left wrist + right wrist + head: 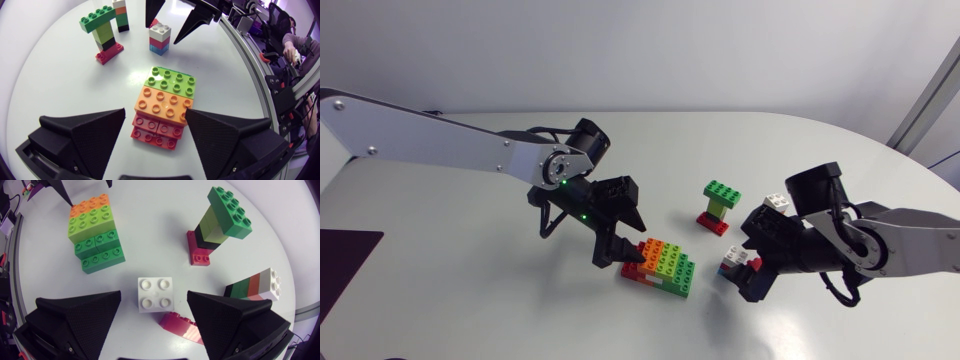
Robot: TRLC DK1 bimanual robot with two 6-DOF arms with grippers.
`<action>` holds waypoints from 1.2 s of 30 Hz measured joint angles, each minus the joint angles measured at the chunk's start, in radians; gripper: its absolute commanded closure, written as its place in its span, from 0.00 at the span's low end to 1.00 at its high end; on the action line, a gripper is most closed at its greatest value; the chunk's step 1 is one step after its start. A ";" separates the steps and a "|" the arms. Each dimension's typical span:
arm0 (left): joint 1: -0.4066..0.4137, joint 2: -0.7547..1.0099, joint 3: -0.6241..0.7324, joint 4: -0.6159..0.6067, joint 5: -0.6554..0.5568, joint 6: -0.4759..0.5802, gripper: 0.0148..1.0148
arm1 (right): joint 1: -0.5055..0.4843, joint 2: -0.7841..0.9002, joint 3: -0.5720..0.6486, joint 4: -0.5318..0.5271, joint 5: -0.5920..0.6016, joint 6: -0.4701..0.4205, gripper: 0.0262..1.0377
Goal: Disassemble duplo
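Left gripper [619, 256] hangs released at lower ctr of the head view, fingers spread either side of the stepped duplo slab [662, 268], not clamped. Right gripper [745, 277], lower right, is also wide apart, straddling a small white-topped stack [734, 264] w/o touching it. The slab is rigid plastic, prob. light and smooth-sided, so likely to skid on the table [470, 290] unless pinned. Best hold: across the flat sides of one colour row, w/ the other arm bracing the rest. Studs bind tight, so peel, don't pull straight. A green-topped T tower [721, 203] stands near, upper right of the slab: tipping risk. Open room lies lower left, table edges well apart.
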 measured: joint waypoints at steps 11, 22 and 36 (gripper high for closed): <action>0.004 0.000 0.000 0.000 0.000 0.003 0.12 | 0.002 0.025 0.018 -0.018 0.000 -0.012 0.76; 0.004 -0.007 0.000 -0.010 0.000 0.003 0.07 | -0.018 -0.065 0.082 -0.135 -0.082 0.014 0.78; -0.055 -0.153 -0.073 0.384 -0.084 -0.254 0.09 | -0.035 -0.055 0.295 -0.098 -0.194 0.377 0.77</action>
